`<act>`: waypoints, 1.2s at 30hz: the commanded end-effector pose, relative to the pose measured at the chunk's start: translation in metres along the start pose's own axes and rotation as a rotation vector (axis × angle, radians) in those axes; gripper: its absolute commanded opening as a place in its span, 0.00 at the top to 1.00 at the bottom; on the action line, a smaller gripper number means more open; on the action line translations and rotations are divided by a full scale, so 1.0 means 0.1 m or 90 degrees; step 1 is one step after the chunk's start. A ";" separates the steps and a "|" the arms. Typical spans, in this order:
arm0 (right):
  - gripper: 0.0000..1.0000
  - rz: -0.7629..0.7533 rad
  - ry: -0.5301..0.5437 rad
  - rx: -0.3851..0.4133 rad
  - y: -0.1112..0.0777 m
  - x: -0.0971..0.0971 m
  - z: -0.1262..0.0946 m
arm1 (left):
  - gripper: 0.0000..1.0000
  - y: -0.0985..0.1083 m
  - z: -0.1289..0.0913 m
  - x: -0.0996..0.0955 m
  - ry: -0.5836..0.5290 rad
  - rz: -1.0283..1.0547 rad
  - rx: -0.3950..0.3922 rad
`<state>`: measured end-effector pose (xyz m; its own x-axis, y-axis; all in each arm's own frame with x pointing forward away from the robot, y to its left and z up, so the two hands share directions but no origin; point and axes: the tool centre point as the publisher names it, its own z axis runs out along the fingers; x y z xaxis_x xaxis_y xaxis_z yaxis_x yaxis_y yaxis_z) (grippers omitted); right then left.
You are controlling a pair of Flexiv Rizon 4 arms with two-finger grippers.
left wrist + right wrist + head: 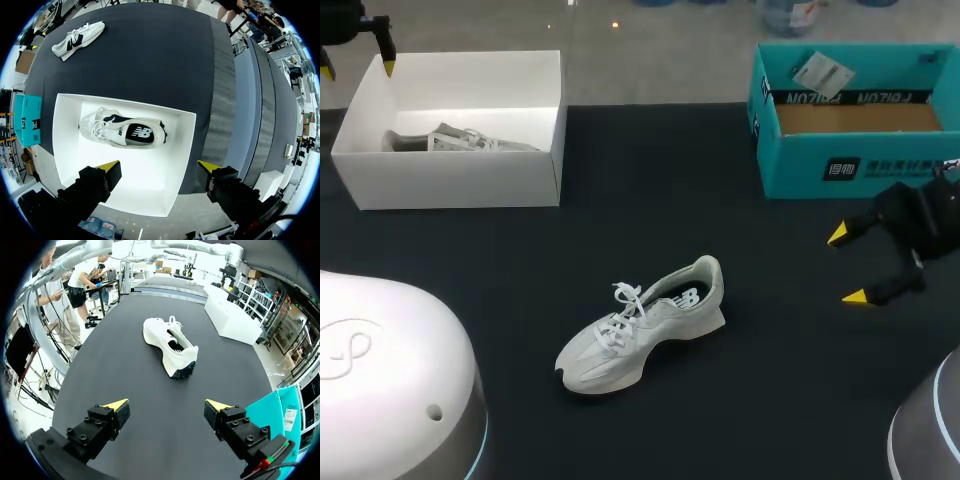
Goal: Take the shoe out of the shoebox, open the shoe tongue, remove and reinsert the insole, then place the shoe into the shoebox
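A grey-white shoe [640,325] lies on its sole in the middle of the black table, toe toward the front left, laces tied. A second shoe [460,140] lies on its sole inside the open white shoebox [450,180] at the back left. My left gripper [358,68] hangs open above that box's far left corner; its wrist view looks straight down on the boxed shoe [125,131] beneath the left gripper [159,166]. My right gripper [846,266] is open at the right, empty, facing the heel of the table shoe [170,345] ahead of the right gripper [167,405].
An open teal cardboard box [850,120] with a paper tag inside stands at the back right, just behind my right arm. White robot housings fill the front left and front right corners. Bare black table lies between the two boxes and around the shoe.
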<state>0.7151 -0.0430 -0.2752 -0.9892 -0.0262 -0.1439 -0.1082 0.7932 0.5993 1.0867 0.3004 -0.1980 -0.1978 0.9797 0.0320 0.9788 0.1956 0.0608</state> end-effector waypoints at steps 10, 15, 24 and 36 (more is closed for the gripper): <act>0.00 0.009 0.030 -0.029 -0.17 -0.03 0.25 | 0.00 0.00 0.00 0.00 0.001 0.000 -0.001; 0.00 0.009 0.030 -0.029 -0.17 -0.03 0.25 | 0.00 0.00 0.00 0.00 0.001 0.000 -0.001; 0.00 0.009 0.030 -0.029 -0.17 -0.03 0.25 | 0.00 0.00 0.00 0.00 0.001 0.000 -0.001; 0.00 0.009 0.030 -0.029 -0.17 -0.03 0.25 | 0.00 0.00 0.00 0.00 0.001 0.000 -0.001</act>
<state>0.7221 -0.0417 -0.3037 -0.9943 -0.0444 -0.0965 -0.0961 0.7641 0.6379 1.0867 0.3004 -0.1979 -0.1978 0.9797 0.0320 0.9788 0.1956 0.0608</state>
